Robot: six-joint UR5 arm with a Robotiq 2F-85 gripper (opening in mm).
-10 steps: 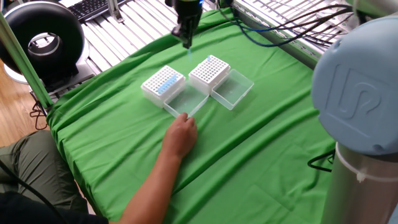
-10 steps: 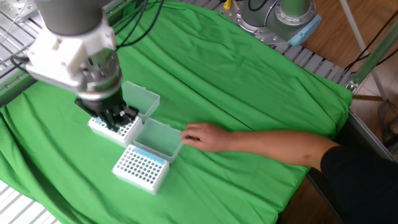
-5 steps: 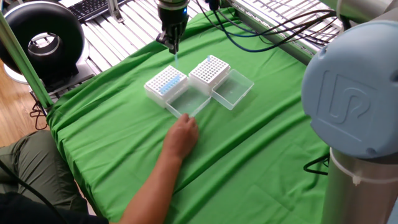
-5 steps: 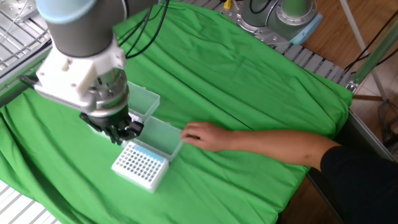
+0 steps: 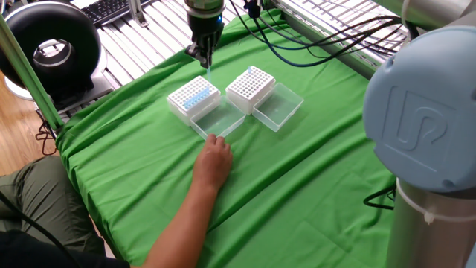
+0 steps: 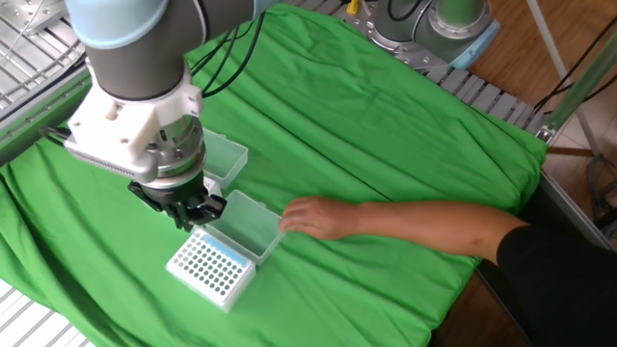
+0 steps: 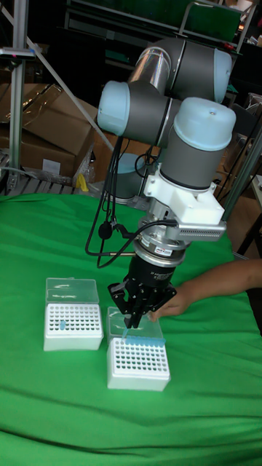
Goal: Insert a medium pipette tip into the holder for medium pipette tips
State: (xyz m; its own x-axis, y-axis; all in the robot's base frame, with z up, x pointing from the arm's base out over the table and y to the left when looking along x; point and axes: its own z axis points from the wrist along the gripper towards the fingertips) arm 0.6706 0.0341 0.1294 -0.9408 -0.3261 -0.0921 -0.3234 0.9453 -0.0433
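Gripper point(image 7: 135, 320) is clamping the pipette tip point(image 7: 129, 332) vertically, hanging just above the holder's point(image 7: 138, 362) rear hole rows.

**A:** What do I have on the other fixed view?

**B:** Green cloth point(image 6: 405, 145) over the table. Two white racks point(image 6: 210, 270), holes up, with their clear lids point(image 6: 248, 223) swung open. My gripper point(image 6: 185, 213) hangs just above one rack's far edge; I cannot judge its fingers. A person's hand point(image 6: 313, 218) touches one lid's corner.
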